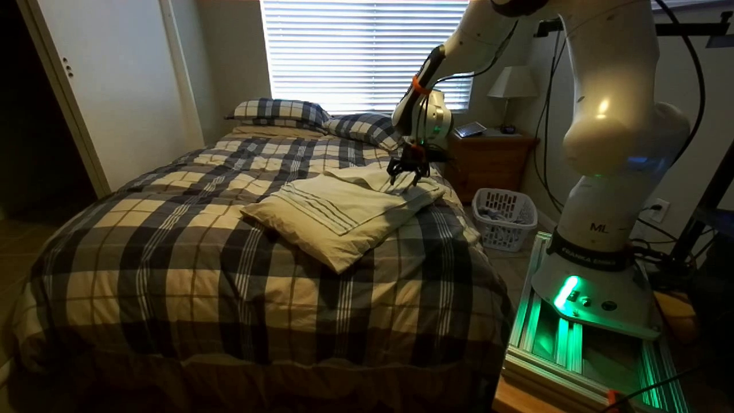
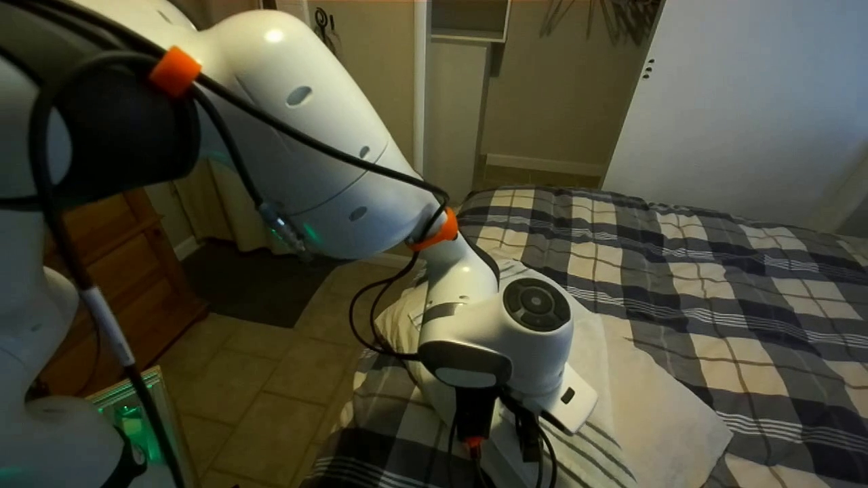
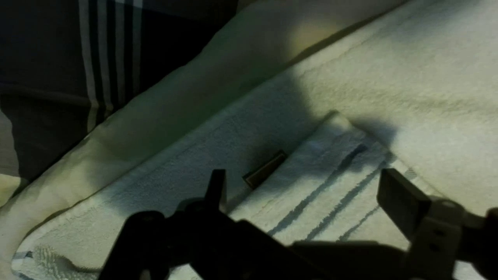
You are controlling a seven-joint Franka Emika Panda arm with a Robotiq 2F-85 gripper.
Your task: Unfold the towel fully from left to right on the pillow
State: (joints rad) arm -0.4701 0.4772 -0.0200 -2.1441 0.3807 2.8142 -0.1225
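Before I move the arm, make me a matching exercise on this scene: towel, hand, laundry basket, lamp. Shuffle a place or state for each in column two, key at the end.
Things:
1) towel
2) hand
3) laundry basket
4) lamp

Place or state:
A) open, its fingers apart
B) standing on the wooden nightstand
C) cream with dark stripes, lying on the beige pillow
D) white, standing on the floor

Pairs: 1-C, 2-A, 3-D, 4-B
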